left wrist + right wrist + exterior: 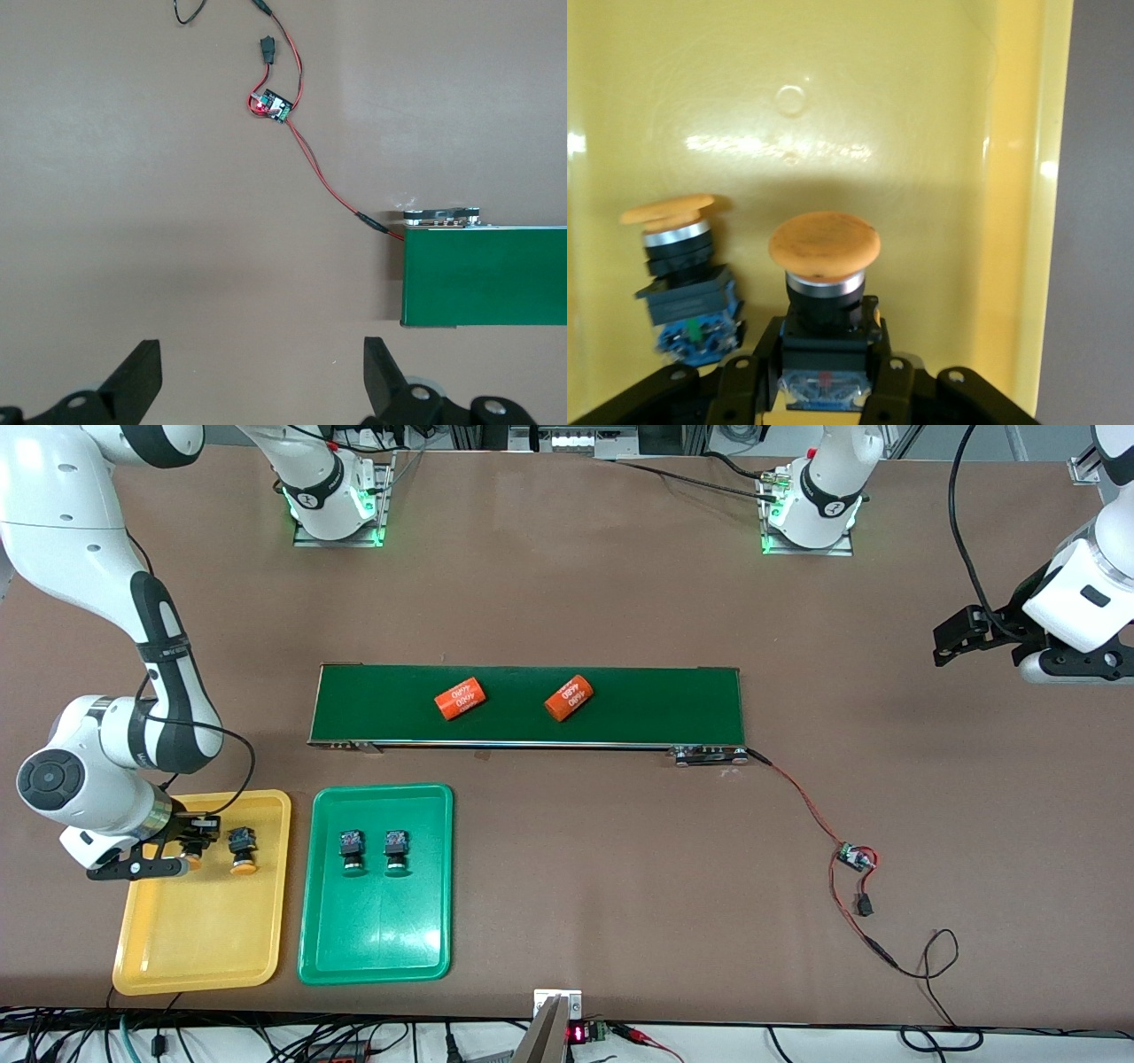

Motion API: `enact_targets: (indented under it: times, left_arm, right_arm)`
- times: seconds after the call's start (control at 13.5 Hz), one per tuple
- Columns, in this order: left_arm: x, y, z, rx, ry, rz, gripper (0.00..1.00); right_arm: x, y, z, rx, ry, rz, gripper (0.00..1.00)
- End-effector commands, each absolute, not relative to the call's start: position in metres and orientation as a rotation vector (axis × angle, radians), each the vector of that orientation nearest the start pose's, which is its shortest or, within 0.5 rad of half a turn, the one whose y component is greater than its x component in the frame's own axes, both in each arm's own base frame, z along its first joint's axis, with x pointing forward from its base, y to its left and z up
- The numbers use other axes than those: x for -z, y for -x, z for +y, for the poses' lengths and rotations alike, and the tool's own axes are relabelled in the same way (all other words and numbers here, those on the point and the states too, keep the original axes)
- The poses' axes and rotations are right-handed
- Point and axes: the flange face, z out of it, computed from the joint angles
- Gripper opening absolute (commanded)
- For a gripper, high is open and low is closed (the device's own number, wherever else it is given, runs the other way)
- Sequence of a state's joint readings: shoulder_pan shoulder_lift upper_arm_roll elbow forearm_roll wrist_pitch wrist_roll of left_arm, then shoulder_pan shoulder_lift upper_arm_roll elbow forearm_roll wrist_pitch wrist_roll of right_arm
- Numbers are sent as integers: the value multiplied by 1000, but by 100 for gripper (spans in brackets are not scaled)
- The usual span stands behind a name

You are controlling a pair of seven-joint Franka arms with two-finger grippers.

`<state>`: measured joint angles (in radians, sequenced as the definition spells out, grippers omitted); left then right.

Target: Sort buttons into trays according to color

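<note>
My right gripper (188, 856) is low in the yellow tray (204, 948), shut on a yellow-orange button (825, 252) that lies on its side with its cap toward the front camera. The fingers (755, 359) press its black body. The second yellow-orange button (242, 850) lies just beside it in the same tray and shows in the right wrist view (680, 266). Two green buttons (353, 851) (397, 851) lie side by side in the green tray (376, 957). My left gripper (952, 642) waits open and empty above bare table at the left arm's end (261, 350).
A long dark-green belt (620, 708) carries two orange cylinders (461, 698) (569, 697). A red wire runs from the belt's end (487, 274) to a small circuit board (856, 857), also in the left wrist view (271, 105). Cables hang along the table's front edge.
</note>
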<state>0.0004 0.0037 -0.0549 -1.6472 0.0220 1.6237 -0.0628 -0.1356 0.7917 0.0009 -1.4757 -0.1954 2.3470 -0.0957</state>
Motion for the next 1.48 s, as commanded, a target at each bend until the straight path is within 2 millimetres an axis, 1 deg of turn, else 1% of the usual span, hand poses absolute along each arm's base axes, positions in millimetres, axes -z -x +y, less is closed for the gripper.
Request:
enact_targets:
  times: [0.0,0.07,0.15,0.22,0.3,0.37,0.52,0.59,0.74,0.89,0.96,1.03,1.18,1.26,1.33,1.4]
  left_arm:
    - [-596,-551,-25,-47,3124,4,100]
    - [-596,-551,-25,-47,3124,4,100]
    - [-597,-551,-25,-47,3124,4,100]
    - [-597,-551,-26,-44,3124,6,100]
    - [-597,-551,-27,-44,3124,8,100]
    - [-597,-551,-28,-44,3124,13,100]
    - [-596,-551,-31,-47,3123,20,100]
    - [-597,-551,-31,-44,3123,20,100]
    - [-597,-551,-31,-44,3123,20,100]
    - [-597,-551,-32,-47,3123,23,100]
    - [-597,-551,-32,-44,3123,23,100]
    - [-597,-551,-31,-44,3123,20,100]
    - [-597,-551,-30,-44,3124,20,100]
    - [-597,-551,-32,-44,3123,23,100]
    - [-597,-551,-33,-46,3123,9,100]
    - [-597,-550,-35,-46,3123,11,100]
  right_arm:
    - [-206,-727,-113,155,3283,-181,5]
    - [-206,-727,-113,156,3282,-177,39]
    - [-209,-728,-111,164,3272,-153,99]
    - [-218,-729,-103,163,3244,-127,100]
    - [-234,-728,-94,121,3215,-100,100]
    - [-244,-724,-90,45,3187,-75,100]
    - [-276,-729,-76,6,3172,-78,100]
    - [-300,-728,-68,-12,3164,-85,100]
    - [-352,-724,-36,-45,3156,-143,100]
    - [-400,-716,-20,-72,3156,-177,100]
    - [-425,-711,-16,-47,3152,-175,100]
    - [-453,-706,-14,15,3130,-162,100]
    - [-490,-693,-17,33,3124,-148,100]
    - [-505,-682,-19,-10,3123,-135,100]
    - [-511,-671,-26,-92,3115,-92,100]
    - [-525,-662,-32,-95,3115,-54,100]
